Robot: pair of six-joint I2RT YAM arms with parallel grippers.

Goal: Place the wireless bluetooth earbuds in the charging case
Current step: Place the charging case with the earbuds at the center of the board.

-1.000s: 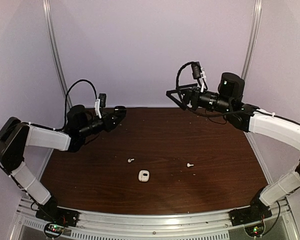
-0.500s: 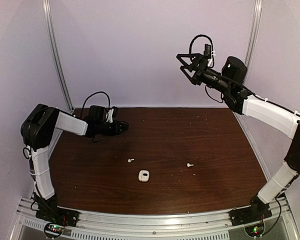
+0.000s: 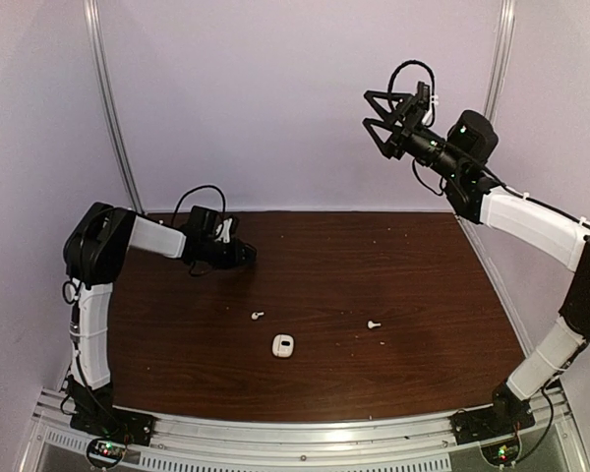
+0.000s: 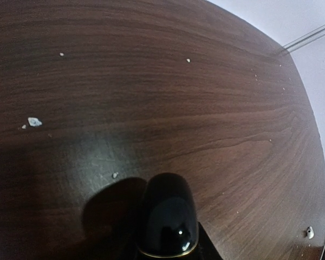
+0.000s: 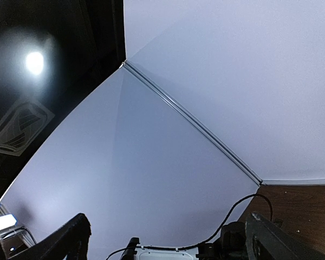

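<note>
two earbuds point(image 3: 258, 316) point(image 3: 374, 324) outside white case point(image 3: 282, 345)

Dark wood-grain table point(image 3: 393, 265) sat between pale lavender walls point(image 3: 275, 98); metal strips point(image 3: 109, 108) ran up corners; white specks point(image 4: 34, 122) dotted tabletop.

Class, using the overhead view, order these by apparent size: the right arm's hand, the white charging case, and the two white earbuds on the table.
1. Right arm's black open hand, though raised nearer the camera.
2. Small rounded white charging case.
3. Tiny white stemmed left earbud and right earbud: alike, so unranked.
</note>
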